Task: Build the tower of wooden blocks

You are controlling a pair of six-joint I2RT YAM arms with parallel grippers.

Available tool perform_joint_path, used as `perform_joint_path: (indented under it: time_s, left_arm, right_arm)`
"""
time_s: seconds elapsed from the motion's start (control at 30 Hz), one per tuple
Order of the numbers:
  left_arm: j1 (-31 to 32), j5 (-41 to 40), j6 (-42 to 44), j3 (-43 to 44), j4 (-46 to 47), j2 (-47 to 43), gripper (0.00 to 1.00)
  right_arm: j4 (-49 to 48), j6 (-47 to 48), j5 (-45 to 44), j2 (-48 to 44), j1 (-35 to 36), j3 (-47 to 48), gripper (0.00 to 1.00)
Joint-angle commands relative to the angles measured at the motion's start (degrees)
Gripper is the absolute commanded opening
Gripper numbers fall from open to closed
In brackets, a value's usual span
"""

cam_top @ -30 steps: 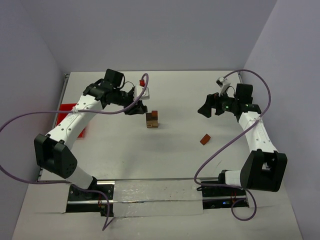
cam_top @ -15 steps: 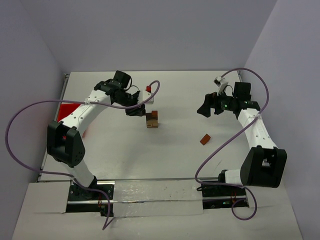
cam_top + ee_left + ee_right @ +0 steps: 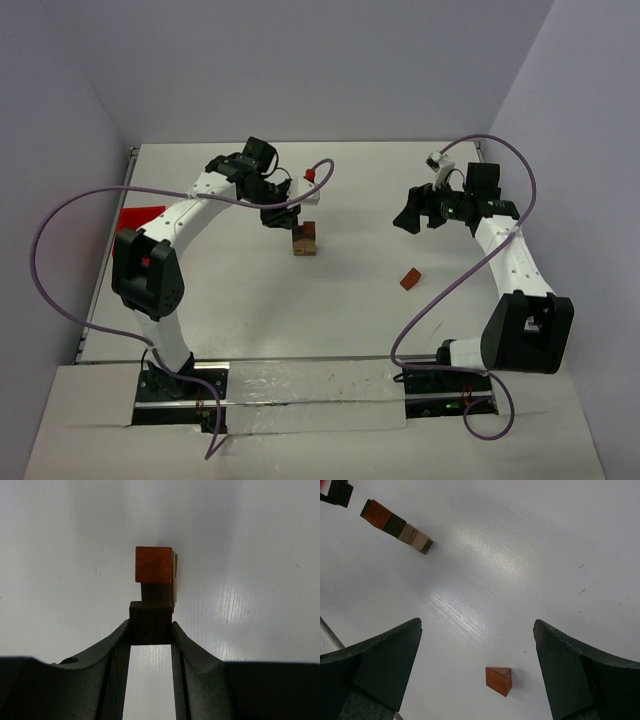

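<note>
The wood block tower [image 3: 304, 239] stands mid-table, a short stack of tan, dark and reddish-brown blocks. In the left wrist view its reddish-brown top [image 3: 154, 564] lies just beyond my fingers. My left gripper [image 3: 281, 217] is shut on a dark brown block [image 3: 151, 622], held just left of the tower and above the table. My right gripper [image 3: 410, 219] is open and empty, high over the right side. A reddish-brown wedge block [image 3: 411, 278] lies on the table, and it shows between the right fingers in the right wrist view [image 3: 499, 680]. The tower also shows there [image 3: 395, 526].
A red plastic bin [image 3: 135, 219] sits at the table's left edge, partly hidden by the left arm. Purple cables loop off both arms. Grey walls close the back and sides.
The left arm has swung its elbow in and shifted the gripper with the dark block slightly right, closer to the tower. The right arm has hardly moved.
</note>
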State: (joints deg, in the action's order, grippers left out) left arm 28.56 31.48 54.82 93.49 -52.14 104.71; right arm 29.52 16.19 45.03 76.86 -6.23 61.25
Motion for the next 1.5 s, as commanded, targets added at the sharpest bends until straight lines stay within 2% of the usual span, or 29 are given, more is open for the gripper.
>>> perform_joint_path:
  time_s: [0.0,0.37,1.47]
  left_arm:
    - [0.54,0.07,-0.67,3.2,-0.87,1.04,0.27]
    - [1.24,-0.22,-1.21,5.03,-1.74,3.77,0.34]
    - [2.24,-0.89,-1.82,6.09,-2.79,5.81,0.45]
  right_arm:
    - [0.0,0.69,-0.3,-0.14,0.61,2.38,1.0]
    - [0.01,0.78,-0.38,-0.04,1.14,2.29,1.0]
    - [0.98,1.04,-0.21,0.87,1.4,3.52,1.0]
